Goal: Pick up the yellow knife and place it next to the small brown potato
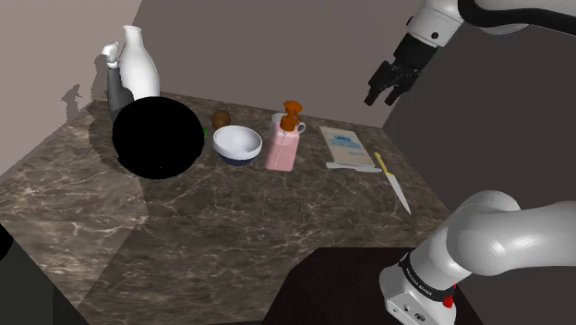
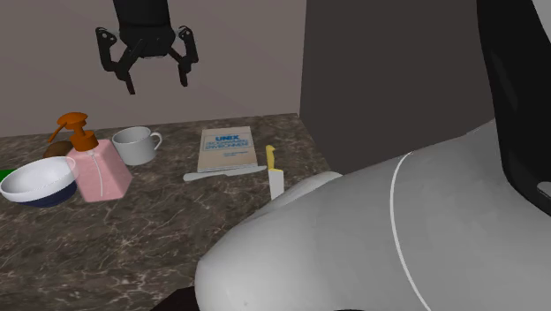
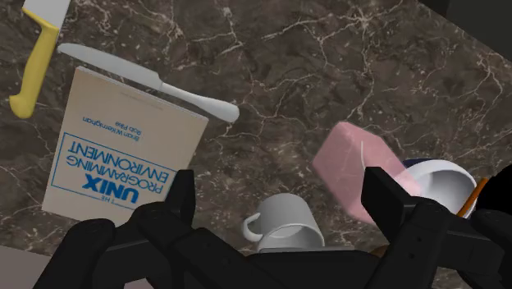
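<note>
Yellow-handled knife point(image 1: 391, 182) lying flat; small brown potato point(image 1: 222, 119) well apart

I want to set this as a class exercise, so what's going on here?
A robot arm's gripper hangs open above the counter, holding nothing. The yellow knife lies on the counter beside the book. The potato sits behind the bowl, to one side of the pink bottle. The pick has not yet begun.
</note>
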`<act>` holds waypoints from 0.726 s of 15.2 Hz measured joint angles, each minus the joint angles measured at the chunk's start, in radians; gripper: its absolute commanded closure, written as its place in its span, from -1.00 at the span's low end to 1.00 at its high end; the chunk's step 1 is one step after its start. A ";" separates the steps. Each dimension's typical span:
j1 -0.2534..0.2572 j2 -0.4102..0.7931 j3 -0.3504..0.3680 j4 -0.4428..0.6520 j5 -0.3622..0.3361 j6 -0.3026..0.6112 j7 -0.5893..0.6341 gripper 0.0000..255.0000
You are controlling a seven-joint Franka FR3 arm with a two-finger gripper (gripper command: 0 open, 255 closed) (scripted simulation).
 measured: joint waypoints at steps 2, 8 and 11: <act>-0.003 -0.004 -0.006 -0.013 -0.004 0.008 -0.006 -1.00; -0.048 -0.056 -0.091 -0.166 -0.062 0.095 -0.089 -1.00; -0.075 -0.060 -0.138 -0.231 -0.096 0.150 -0.132 -1.00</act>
